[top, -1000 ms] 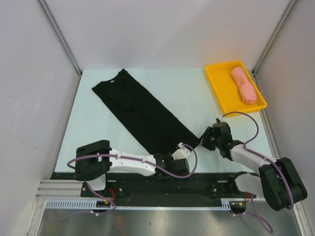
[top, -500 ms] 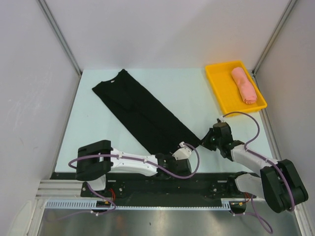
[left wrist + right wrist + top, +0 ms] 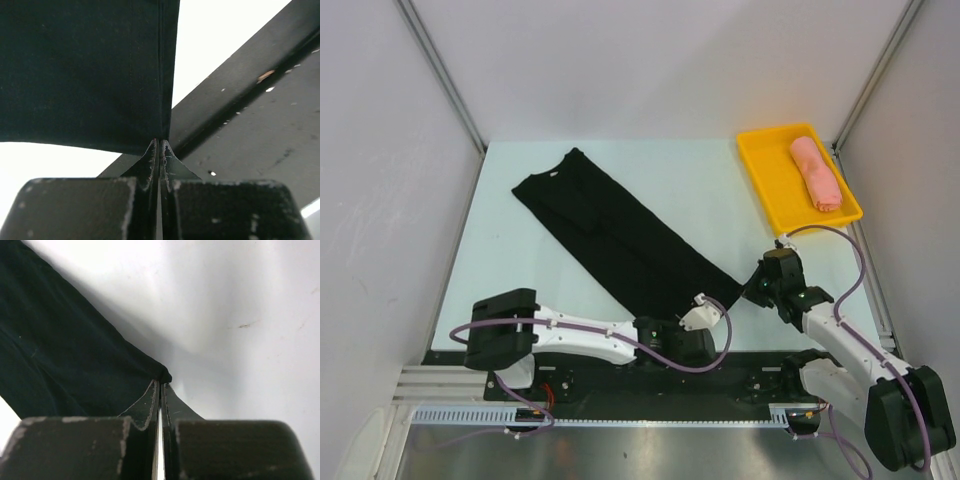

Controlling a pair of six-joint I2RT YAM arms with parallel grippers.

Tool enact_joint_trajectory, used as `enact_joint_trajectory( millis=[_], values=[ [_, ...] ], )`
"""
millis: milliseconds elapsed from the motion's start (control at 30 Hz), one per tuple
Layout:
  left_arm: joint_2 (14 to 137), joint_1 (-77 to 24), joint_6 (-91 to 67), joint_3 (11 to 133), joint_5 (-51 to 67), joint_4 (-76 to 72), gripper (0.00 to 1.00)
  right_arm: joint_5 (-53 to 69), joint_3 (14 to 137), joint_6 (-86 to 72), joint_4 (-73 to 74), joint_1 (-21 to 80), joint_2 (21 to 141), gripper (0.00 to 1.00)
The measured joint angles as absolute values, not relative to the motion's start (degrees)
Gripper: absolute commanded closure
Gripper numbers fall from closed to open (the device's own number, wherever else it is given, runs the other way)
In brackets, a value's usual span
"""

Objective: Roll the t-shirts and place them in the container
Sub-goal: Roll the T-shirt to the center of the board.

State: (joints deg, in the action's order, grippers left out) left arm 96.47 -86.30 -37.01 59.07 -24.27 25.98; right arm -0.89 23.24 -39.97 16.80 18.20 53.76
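Observation:
The black t-shirt [image 3: 610, 235], folded into a long strip, lies diagonally across the pale table, collar at the far left. My left gripper [image 3: 663, 319] is shut on its near-left hem corner; in the left wrist view the fingertips [image 3: 160, 144] pinch the cloth [image 3: 80, 70] at that corner. My right gripper [image 3: 744, 291] is shut on the near-right corner, and in the right wrist view the gripper [image 3: 160, 382] bites the tip of the dark fabric [image 3: 60, 355]. A salmon-pink rolled t-shirt [image 3: 817, 173] lies in the yellow tray.
The yellow tray [image 3: 760, 175] stands at the far right corner of the table. White walls with metal posts close in the sides and back. The black mounting rail [image 3: 240, 100] runs along the near edge, just nearer than the left fingers.
Both grippers have shut on the near corners of the black t-shirt. Both arms have shifted right, and the shirt has slid slightly right and toward the near edge.

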Motion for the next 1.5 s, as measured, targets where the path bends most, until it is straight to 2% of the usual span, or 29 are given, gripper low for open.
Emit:
enact_joint_trajectory(
  millis=[233,433,833,1433,1500],
  values=[
    [89.3,-82.0,-37.0,57.3,-21.0,23.2,1.00,-1.3,29.1,-40.5,18.5,19.6,57.3,0.99],
    [82.2,-74.8,-37.1,50.5,-16.6,18.9,1.00,-2.3,35.7,-42.9,16.5,23.3,67.5,1.00],
    [77.4,-64.5,-38.9,39.5,-11.0,16.3,1.00,-3.2,45.8,-46.6,11.6,25.7,83.8,1.00],
    [73.3,-52.0,-39.9,37.8,-3.0,15.6,1.00,-3.5,52.1,-48.1,9.2,27.3,91.3,1.00],
    [73.8,-50.5,-39.9,37.6,-2.2,15.3,1.00,-3.6,52.1,-48.1,9.0,27.3,91.6,0.94]
  ],
)
